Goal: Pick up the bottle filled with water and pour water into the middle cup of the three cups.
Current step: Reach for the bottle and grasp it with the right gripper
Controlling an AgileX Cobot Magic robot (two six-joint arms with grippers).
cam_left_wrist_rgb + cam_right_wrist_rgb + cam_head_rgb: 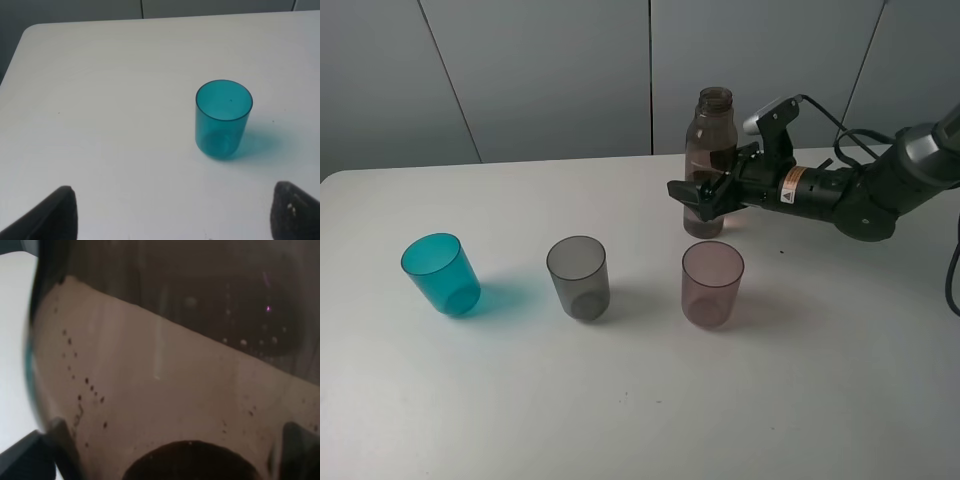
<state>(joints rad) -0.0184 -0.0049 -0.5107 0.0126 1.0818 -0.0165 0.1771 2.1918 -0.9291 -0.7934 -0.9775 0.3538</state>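
The bottle (710, 140) fills the right wrist view, so little else can be made out there. The right end effector (705, 197) is open around the bottle's lower body. Of the left end effector (172, 215) only two spread tips are seen, holding nothing. One bottle is counted, upright on the tabletop (620, 410) behind three cups in a row: teal cup (441, 274), grey cup (578, 277) in the middle, pink cup (712, 283) nearest the bottle.
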